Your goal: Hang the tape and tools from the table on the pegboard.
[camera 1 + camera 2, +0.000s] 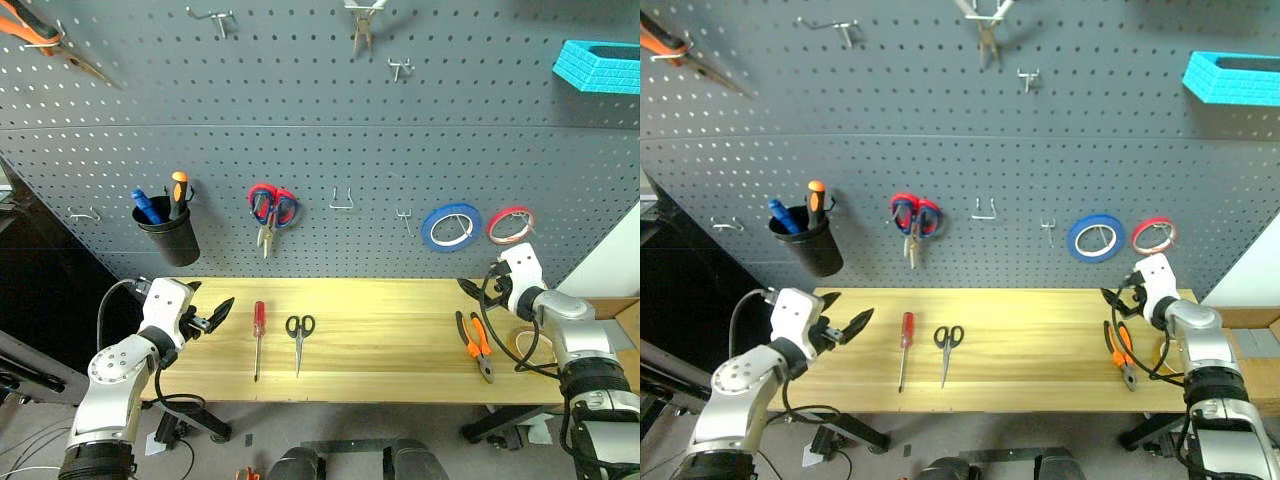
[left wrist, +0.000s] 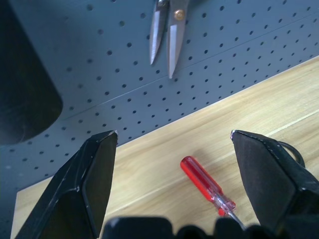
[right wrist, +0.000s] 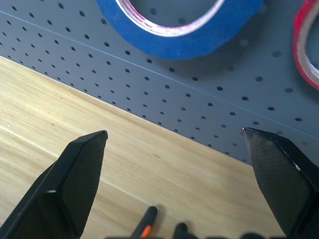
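Grey pegboard (image 1: 300,150): standing upright behind the table, filling the background, with metal hooks and hung items spread over it.
Pale wood table (image 1: 390,350): running along the foot of the pegboard and carrying all the loose tools.
Black cup (image 1: 168,232): hanging on the pegboard above the table's left end, holding a blue-handled and an orange-handled tool.
Blue tape ring (image 1: 451,226): hanging on the pegboard above the table's right part, with the red tape ring (image 1: 511,225) hanging just beside it, further right.
Red-and-blue scissors (image 1: 272,212): hanging points down on the pegboard, above the table's left-centre.
Yellowish tape (image 1: 531,348): lying at the table's right end, partly hidden behind my right arm.
Pliers (image 1: 476,345): lying on the table's right part, orange-and-black handles toward the pegboard, nose toward the front edge.
Screwdriver (image 1: 258,338): lying on the table's left part, red handle toward the pegboard, shaft toward the front edge.
Black scissors (image 1: 299,340): lying on the table just right of the screwdriver, handles toward the pegboard.
Left gripper (image 1: 212,315): I am hovering over the table's left end, fingers spread wide, gripping nothing, near the screwdriver handle.
Right gripper (image 1: 482,288): I am hovering over the table's right end, close to the pegboard, fingers spread wide and empty, near the pliers' handles.
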